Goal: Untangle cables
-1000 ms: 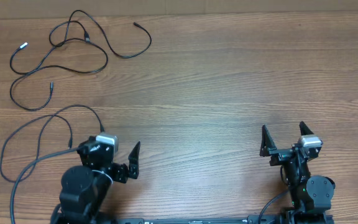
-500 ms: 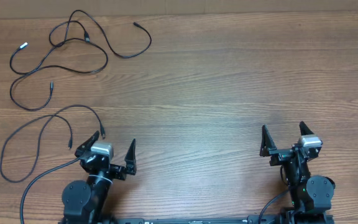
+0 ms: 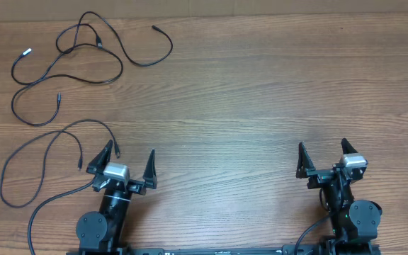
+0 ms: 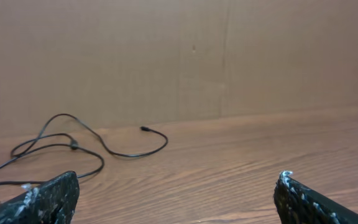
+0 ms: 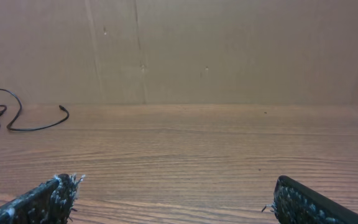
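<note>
Black thin cords: light, limp, prob. slick, so they'll drag and snag, not lift clean. The cables [image 3: 99, 44] number 3. Two lie crossed at 10 o'clock on the worktop [image 3: 261, 85], one w/ a silvery tip [image 3: 27, 51]. The 3rd cable [image 3: 117, 152] loops alone at 8 o'clock, near the left gripper [image 3: 131, 146]. Best hold is just behind a plug, clear of crossings. Arms: 2. Left gripper and right gripper [image 3: 322, 144] both have jaws released, holding nothing.

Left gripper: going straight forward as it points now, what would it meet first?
Probably the cardboard wall at the back of the worktop; the left gripper is high enough to pass over the cables.
</note>
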Motion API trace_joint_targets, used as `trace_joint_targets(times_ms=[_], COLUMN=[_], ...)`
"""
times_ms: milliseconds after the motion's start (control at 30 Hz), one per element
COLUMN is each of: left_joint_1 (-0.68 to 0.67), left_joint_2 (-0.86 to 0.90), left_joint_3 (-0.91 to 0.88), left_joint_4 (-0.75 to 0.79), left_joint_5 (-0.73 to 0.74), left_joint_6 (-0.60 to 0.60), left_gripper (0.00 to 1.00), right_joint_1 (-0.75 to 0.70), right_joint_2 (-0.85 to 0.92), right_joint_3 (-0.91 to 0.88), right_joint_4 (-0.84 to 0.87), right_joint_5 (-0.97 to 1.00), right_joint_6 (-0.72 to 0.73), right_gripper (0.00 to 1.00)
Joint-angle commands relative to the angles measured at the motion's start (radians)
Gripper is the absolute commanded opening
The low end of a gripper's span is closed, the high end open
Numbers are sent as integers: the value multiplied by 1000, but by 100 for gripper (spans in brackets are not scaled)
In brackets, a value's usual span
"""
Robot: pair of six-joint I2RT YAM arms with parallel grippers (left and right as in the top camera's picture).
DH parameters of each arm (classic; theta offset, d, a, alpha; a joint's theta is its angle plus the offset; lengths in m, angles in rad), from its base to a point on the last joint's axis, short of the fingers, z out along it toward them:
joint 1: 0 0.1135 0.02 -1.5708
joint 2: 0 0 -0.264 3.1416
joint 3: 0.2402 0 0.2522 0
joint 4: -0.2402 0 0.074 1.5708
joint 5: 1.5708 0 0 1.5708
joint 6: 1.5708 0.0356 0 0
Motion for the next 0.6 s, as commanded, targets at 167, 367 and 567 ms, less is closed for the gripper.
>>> trace_joint_targets(times_ms=[167,367,567], left_joint_1=[5,5,5], left_joint_2=[-12,-12,-12], left_joint_3=[-8,-8,-9], left_joint_4=[-153,-154,-154], left_joint_5=[-120,-145,-172], left_joint_6=[-42,-45,-60], left_gripper=[100,100,100], right_joint_1=[-5,-5,-5], right_joint_2=[-12,-12,-12], right_joint_3=[-10,-10,-10], right_joint_4=[4,4,4], right_joint_5=[9,9,9], right_joint_6=[5,5,5], right_gripper=[100,100,100])
